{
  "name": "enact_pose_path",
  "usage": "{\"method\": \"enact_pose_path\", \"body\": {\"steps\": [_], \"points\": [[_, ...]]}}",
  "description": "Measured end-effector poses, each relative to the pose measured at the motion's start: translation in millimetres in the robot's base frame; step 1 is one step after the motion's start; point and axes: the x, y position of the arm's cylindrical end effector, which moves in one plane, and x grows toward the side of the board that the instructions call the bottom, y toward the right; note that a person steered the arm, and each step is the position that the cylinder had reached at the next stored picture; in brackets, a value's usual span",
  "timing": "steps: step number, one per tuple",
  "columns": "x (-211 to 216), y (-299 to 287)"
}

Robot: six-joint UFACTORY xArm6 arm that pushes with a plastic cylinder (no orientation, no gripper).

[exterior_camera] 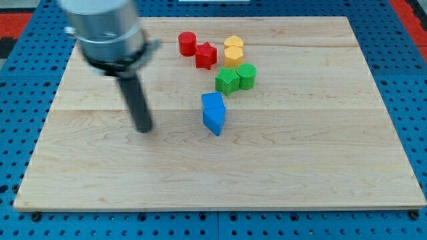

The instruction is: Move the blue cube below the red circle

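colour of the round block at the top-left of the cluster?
Red. The red circle shows clearly in the camera view, touching the red star.

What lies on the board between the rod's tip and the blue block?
Nothing: in the camera view, bare wood separates my tip from the blue block, which sits to the tip's right in the view.

Bright even light, motion-blurred arm (pixel 107 33)

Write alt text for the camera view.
My tip rests on a wooden board, left of two touching blue blocks. Above them cluster two green blocks, two yellow blocks, a red star and red circle.
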Motion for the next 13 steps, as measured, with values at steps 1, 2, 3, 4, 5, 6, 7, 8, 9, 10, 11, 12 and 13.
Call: {"method": "enact_pose_path", "body": {"steps": [1,2,3,4,5,6,7,8,9,10,11,12,13], "points": [[2.3,77.2],[23.8,79.2],[36.8,141.5],[21.8,159.4],[-8.1,82.2],[-27.8,50.7],[-24.4,55.0],[-32.9,79.9],[-63.7,86.3],[-95.0,-0.2],[-94.6,-23.9],[-92.4,-50.7],[-121.3,-58.4]]}}
